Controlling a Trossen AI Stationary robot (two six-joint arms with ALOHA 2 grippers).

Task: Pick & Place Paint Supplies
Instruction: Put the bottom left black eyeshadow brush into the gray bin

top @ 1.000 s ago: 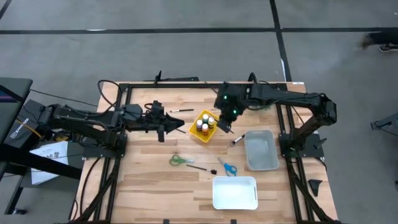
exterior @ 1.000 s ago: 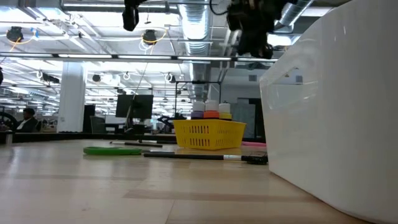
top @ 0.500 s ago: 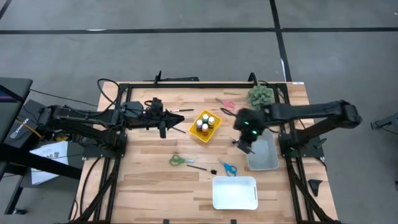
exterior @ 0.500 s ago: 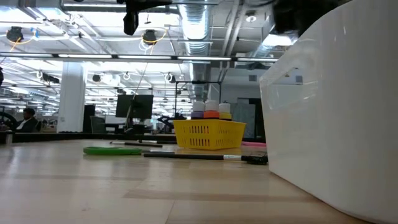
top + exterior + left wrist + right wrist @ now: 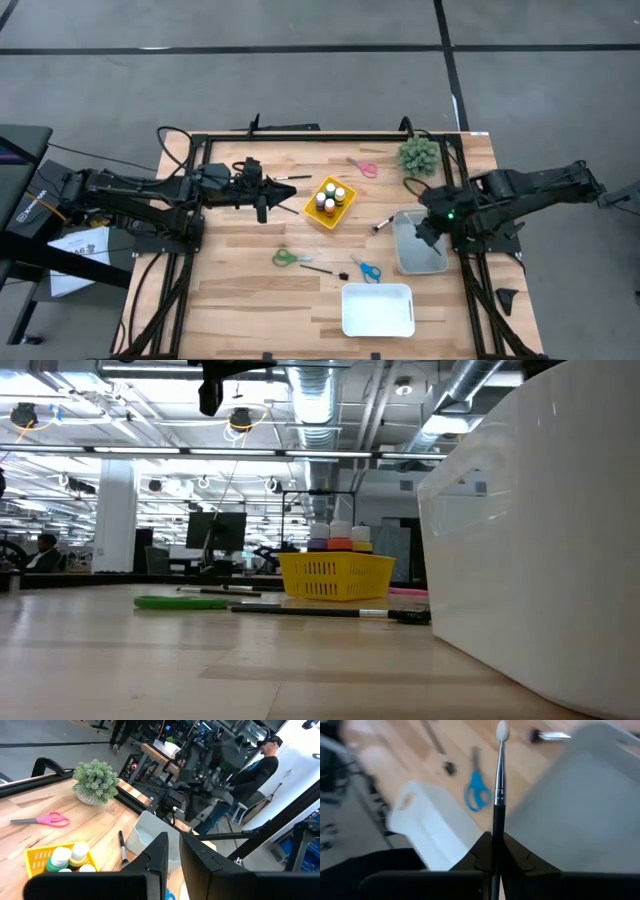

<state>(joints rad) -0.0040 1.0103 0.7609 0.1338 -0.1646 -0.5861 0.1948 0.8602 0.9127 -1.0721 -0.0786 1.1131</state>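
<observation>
Over the grey bin (image 5: 420, 250) at the table's right, my right gripper (image 5: 428, 228) (image 5: 493, 839) is shut on a thin brush (image 5: 498, 780) with a dark handle, silver ferrule and pale tip. A yellow basket (image 5: 330, 202) at mid-table holds several paint bottles (image 5: 65, 860). Another brush (image 5: 383, 224) lies flat on the table beside the bin's left wall. A further one (image 5: 325, 270) lies near the scissors, and one more (image 5: 291, 178) at the far left. My left gripper (image 5: 272, 198) (image 5: 175, 855) hovers left of the basket, slightly open, nothing between its fingers. My right gripper pinches the brush's dark handle (image 5: 495, 822) between its two fingers. The brush lies across the fingers and sticks out on both sides, bristle end foremost. It is lifted clear, above the grey bin.
A white bin (image 5: 378, 310) stands near the front edge. Green scissors (image 5: 290, 258) and blue scissors (image 5: 365, 268) lie at mid-table, pink scissors (image 5: 362, 167) and a spiky green plant (image 5: 418, 155) at the far side. A person (image 5: 255, 775) stands beyond the table's right.
My right gripper has travelled from beside the yellow basket toward the table's right edge, rolling its wrist, and now stands over the grey bin with the brush still in its fingers. It has left the low view.
</observation>
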